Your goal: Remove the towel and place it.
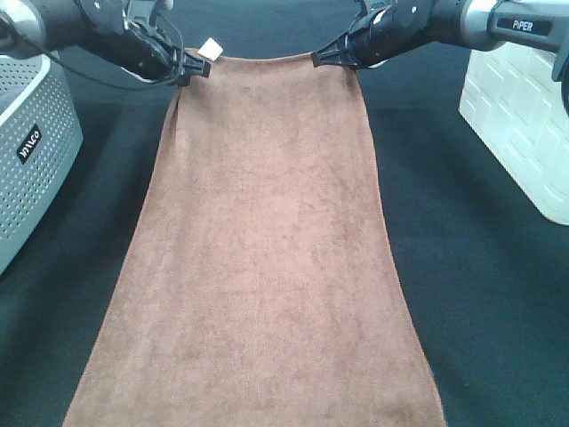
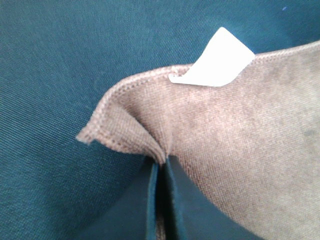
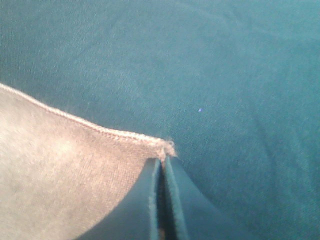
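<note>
Two far corners of the reddish-brown towel (image 1: pixel 258 267) were pinched by the left fingers (image 1: pixel 197 65) and right fingers (image 1: pixel 322 59) overhead, its length running toward the camera; each wrist view showed fingers (image 2: pixel 150 200) clamped on a hem (image 3: pixel 107 132).

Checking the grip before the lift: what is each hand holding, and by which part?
Both hold the towel. The left hand pinches the far corner by the white tag; the right hand pinches the other far corner.
</note>
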Robot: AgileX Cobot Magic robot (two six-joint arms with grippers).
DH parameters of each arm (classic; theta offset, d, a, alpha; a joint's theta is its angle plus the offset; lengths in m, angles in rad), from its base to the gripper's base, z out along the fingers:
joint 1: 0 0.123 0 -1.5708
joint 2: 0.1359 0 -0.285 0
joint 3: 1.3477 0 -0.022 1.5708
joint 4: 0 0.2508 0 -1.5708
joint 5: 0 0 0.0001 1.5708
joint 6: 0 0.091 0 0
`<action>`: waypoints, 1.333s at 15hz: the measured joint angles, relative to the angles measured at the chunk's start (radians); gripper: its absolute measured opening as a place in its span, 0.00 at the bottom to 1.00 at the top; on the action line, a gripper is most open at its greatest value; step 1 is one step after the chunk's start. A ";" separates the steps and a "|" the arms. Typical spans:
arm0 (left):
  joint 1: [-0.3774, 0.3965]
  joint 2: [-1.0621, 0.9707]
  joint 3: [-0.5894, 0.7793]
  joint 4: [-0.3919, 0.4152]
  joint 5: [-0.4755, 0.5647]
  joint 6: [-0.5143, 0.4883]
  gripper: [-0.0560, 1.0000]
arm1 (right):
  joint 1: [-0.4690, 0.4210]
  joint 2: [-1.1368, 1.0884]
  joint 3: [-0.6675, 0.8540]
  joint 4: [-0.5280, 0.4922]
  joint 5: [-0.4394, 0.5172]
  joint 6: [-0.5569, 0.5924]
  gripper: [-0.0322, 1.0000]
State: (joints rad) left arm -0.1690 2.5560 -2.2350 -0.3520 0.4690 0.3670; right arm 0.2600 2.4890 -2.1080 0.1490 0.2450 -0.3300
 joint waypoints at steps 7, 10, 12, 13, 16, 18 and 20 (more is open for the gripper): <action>-0.032 0.052 0.000 0.013 -0.148 0.005 0.06 | -0.011 0.077 0.000 0.001 -0.092 0.000 0.03; -0.032 0.072 0.000 0.013 -0.173 0.005 0.06 | -0.011 0.101 0.000 0.001 -0.113 0.000 0.03; -0.032 0.098 0.000 0.013 -0.199 0.005 0.06 | -0.011 0.122 0.000 0.001 -0.126 0.000 0.03; -0.032 0.108 0.000 0.013 -0.207 0.005 0.06 | -0.011 0.129 0.000 0.001 -0.132 0.000 0.03; -0.032 0.124 0.000 0.013 -0.232 0.006 0.06 | -0.011 0.133 0.000 0.007 -0.143 0.002 0.03; -0.032 0.128 0.000 0.013 -0.236 0.006 0.08 | -0.011 0.133 0.000 0.027 -0.144 0.003 0.03; -0.032 0.132 0.000 0.014 -0.246 0.006 0.14 | -0.011 0.133 0.000 0.034 -0.148 0.006 0.09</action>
State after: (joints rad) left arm -0.2010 2.6880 -2.2350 -0.3380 0.2230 0.3730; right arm 0.2490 2.6220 -2.1080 0.1830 0.0970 -0.3240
